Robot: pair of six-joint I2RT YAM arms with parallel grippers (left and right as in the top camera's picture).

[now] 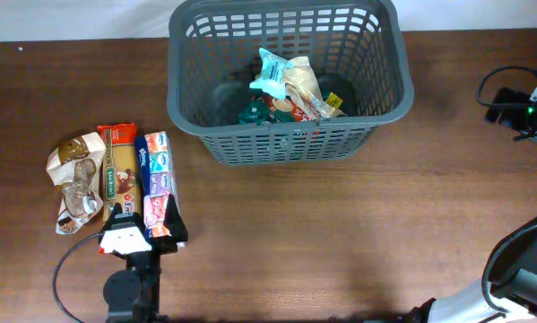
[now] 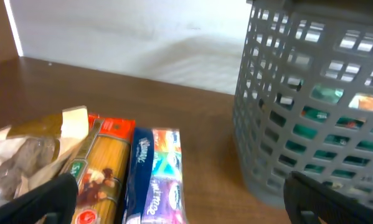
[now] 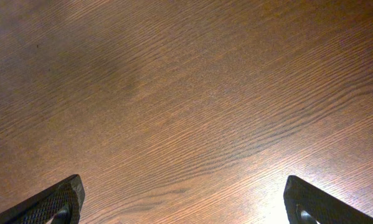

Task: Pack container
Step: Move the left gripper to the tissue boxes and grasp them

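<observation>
The dark grey slotted container [image 1: 290, 144] stands at the back centre and holds several food packets [image 1: 290, 85]. It also shows at the right of the left wrist view [image 2: 267, 124]. To its left on the table lie a brown cookie bag [image 1: 75, 175], a spaghetti packet [image 1: 118, 166] and a blue tissue pack [image 1: 157, 179]. My left gripper [image 2: 183, 202] is open wide over the near ends of the spaghetti packet [image 2: 102, 168] and the tissue pack [image 2: 158, 168], holding nothing. My right gripper [image 3: 183, 199] is open and empty above bare wood.
The brown wooden table [image 1: 340, 233] runs across the whole view. My right arm [image 1: 524, 265] sits at the front right corner. My right gripper and its black cable are at the far right edge. A white wall [image 2: 130, 37] backs the table.
</observation>
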